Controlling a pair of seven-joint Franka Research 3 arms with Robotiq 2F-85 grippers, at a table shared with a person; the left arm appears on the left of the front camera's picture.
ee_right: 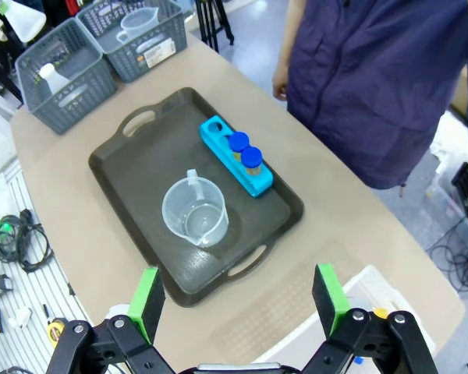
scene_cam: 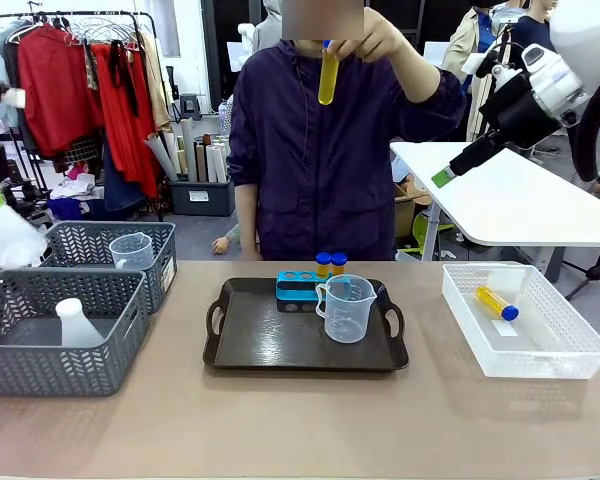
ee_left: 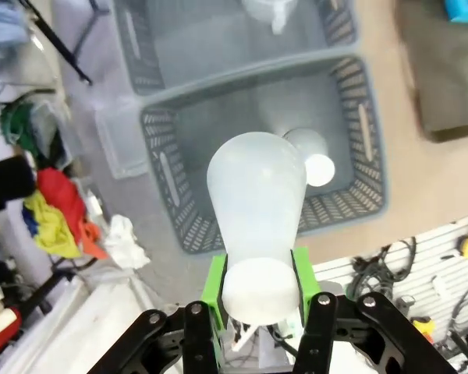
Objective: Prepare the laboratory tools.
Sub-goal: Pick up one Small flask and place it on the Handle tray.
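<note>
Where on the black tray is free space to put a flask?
The tray's left half is bare, from its left edge to the beaker. Its back middle is crowded: rack, two tubes, beaker. The table strip before the tray is free too.

A studio-like workroom: clothes rail, white table, loose cables.

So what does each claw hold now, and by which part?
The left claw grips the translucent white conical flask by its neck, wide base pointing away. The right claw is open, holding nothing.
</note>
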